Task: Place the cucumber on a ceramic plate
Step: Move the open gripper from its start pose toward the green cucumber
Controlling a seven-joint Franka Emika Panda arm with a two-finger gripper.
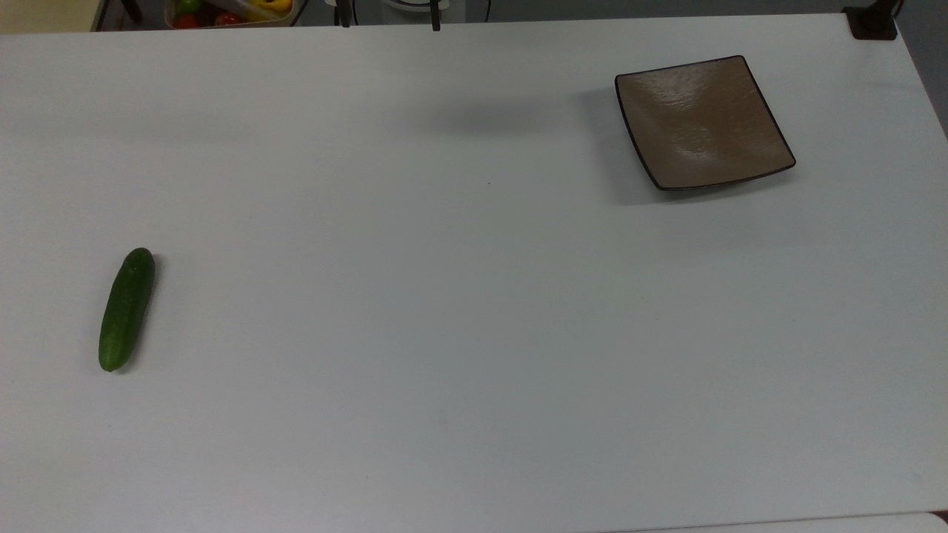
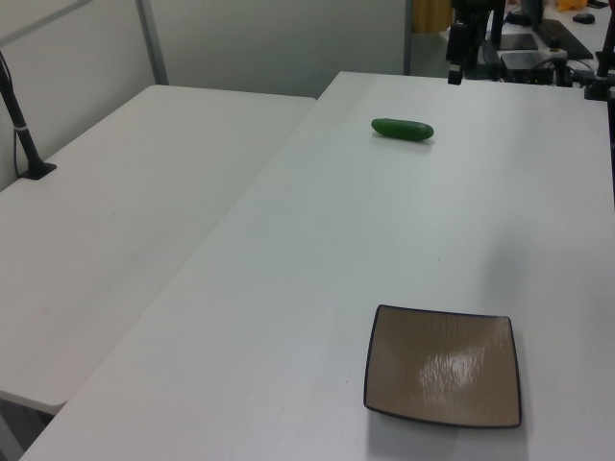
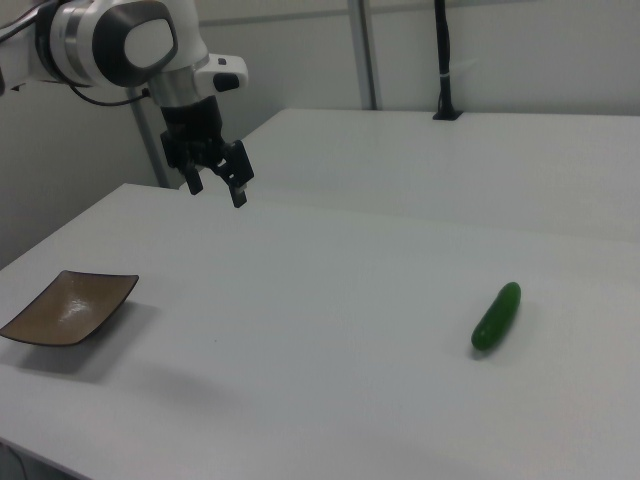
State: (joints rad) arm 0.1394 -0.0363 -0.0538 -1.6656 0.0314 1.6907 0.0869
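Small dark green cucumber (image 3: 497, 316) is lying far right of the square brown ceramic plate (image 3: 68, 306) in the right view, awaiting pickup; the end effector (image 3: 216, 181) is hovering seemingly wide apart, holding nothing.

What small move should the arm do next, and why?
Probably travel toward the cucumber and lower over it. The gripper hangs open and empty above the table, the cucumber lies far from the ceramic plate, and nothing stands between.

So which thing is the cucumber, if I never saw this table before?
Start with the big white table. Near the top view's left edge lies the cucumber, flat on the bare tabletop, far from the square brown plate. It is the one long, smooth, dark green thing with rounded ends.
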